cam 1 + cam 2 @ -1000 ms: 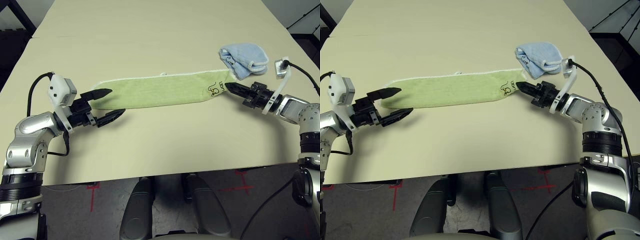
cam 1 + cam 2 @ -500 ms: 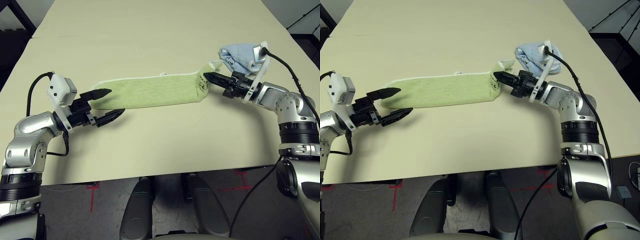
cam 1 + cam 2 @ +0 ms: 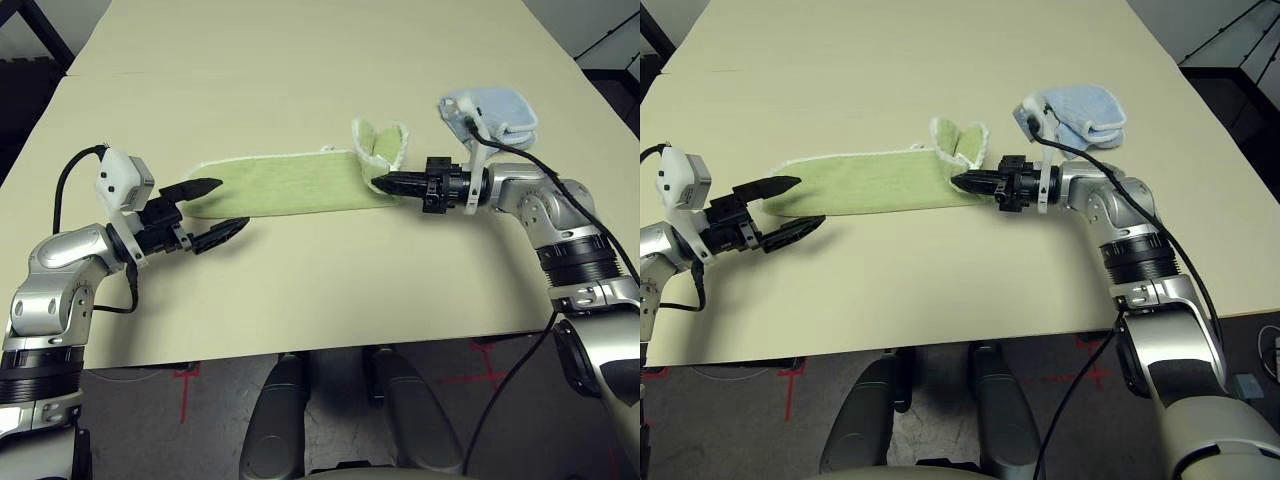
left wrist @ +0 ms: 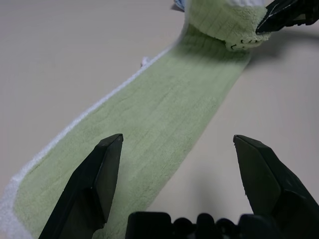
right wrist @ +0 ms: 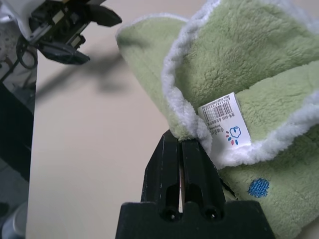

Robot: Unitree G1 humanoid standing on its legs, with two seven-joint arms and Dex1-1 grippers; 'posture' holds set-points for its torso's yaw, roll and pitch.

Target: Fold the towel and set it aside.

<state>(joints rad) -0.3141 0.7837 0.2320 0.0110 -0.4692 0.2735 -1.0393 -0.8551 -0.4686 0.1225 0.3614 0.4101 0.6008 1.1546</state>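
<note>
On the left, the left claw is spread wide, its two black fingers on either side of the towel's near end and not touching it. The long green towel lies flat in a strip across the middle of the table. Its right end is lifted and curled over (you can see a small white tag there). The right claw is pressed together, pinching that raised end. Behind the right arm sits a small blue cloth, partly hidden by the wrist camera and cable.
</note>
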